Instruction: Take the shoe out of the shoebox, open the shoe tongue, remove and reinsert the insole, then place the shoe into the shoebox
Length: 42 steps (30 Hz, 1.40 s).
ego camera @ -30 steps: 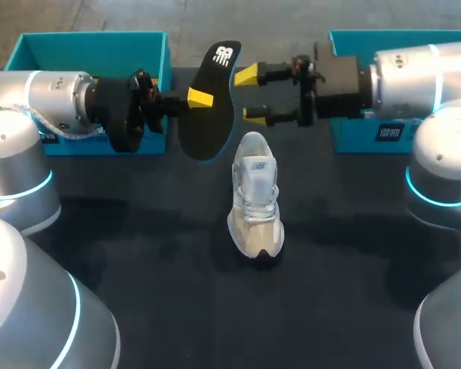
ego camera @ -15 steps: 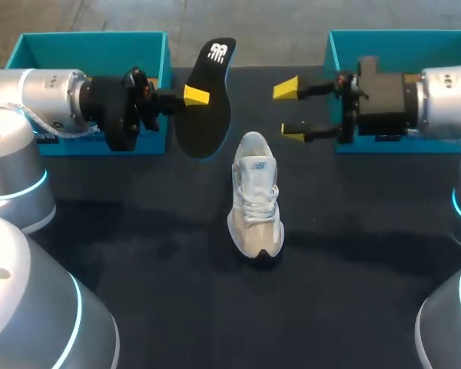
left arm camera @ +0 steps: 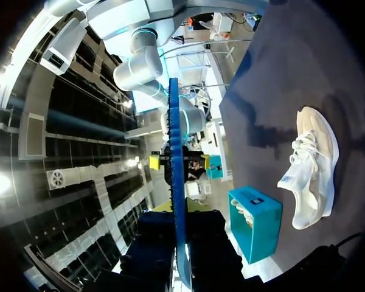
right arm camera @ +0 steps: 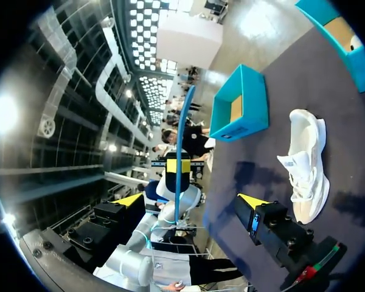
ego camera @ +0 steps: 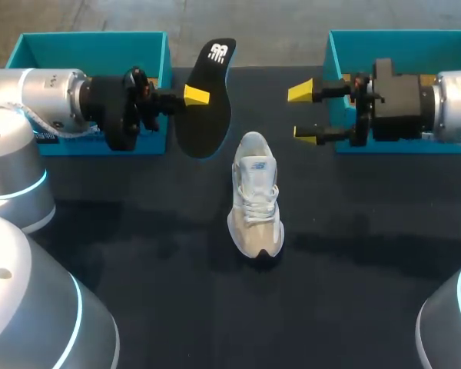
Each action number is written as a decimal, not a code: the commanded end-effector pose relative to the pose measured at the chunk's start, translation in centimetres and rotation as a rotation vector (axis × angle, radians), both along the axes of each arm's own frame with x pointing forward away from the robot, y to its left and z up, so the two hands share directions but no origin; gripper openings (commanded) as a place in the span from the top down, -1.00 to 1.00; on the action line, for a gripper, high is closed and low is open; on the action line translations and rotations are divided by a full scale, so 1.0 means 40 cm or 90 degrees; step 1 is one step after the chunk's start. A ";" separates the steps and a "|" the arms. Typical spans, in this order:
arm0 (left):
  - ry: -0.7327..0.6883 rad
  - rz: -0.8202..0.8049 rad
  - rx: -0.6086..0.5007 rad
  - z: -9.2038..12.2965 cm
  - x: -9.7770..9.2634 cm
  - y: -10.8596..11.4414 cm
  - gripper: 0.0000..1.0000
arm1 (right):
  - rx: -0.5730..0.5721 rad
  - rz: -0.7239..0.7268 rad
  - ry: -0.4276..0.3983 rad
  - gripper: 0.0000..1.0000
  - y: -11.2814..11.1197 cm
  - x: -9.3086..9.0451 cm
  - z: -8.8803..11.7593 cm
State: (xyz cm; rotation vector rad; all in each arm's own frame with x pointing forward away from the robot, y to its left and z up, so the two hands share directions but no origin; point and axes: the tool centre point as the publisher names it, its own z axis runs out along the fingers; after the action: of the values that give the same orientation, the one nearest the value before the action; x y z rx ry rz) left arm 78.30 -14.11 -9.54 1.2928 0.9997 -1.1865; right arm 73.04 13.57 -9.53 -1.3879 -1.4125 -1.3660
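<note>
A: Status, left side first?
B: Left shoebox (ego camera: 88, 46) sits at the far left of the table (ego camera: 353, 261), teal, open top. My left arm comes in across its front. My left gripper (ego camera: 199, 96) is pinching the insole (ego camera: 207, 123) from both sides, up off the table.
A: Insole orientation?
B: Black face up toward the head view, printed end far, plain end near. In the left wrist view it runs edge-on, straight out between my fingers.
A: Shoe?
B: Shoe (ego camera: 253, 196) is mid-table, outside both boxes. It stands upright on its sole, heel far, toe near, laces in place. Its heel is just right of the insole's near end. I see no contact between them.
A: Right side?
B: My right gripper (ego camera: 306, 114) is spread wide with nothing between the fingers. It hangs above the table, far and right of the shoe. The tips point left toward the insole, well apart from it.
A: Right box?
B: Right shoebox (ego camera: 403, 42) is at the far right, teal, open top. My right wrist sits across its front wall.
</note>
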 end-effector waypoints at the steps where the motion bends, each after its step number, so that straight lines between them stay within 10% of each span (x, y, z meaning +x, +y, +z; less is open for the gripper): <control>1: -0.001 0.002 -0.001 -0.001 -0.001 -0.002 1.00 | -0.001 -0.001 0.000 -1.00 0.004 0.000 0.000; 12: 0.382 0.028 0.067 0.031 -0.023 0.026 1.00 | -0.001 -0.001 0.000 -1.00 0.004 0.000 0.000; 23: 1.130 -0.036 0.095 0.002 -0.014 0.039 1.00 | -0.001 -0.001 0.000 -1.00 0.004 0.000 0.000; 31: 1.512 -0.115 0.036 0.010 -0.015 0.033 1.00 | -0.001 -0.001 0.000 -1.00 0.004 0.000 0.000; 42: 1.600 -0.138 -0.007 0.007 0.010 0.033 1.00 | -0.001 -0.001 0.000 -1.00 0.004 0.000 0.000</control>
State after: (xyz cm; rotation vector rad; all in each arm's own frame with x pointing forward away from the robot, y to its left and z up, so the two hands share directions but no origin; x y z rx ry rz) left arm 78.39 -12.68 -9.12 0.4892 1.8829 -2.0367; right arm 72.99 13.50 -9.51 -1.3874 -1.4128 -1.3669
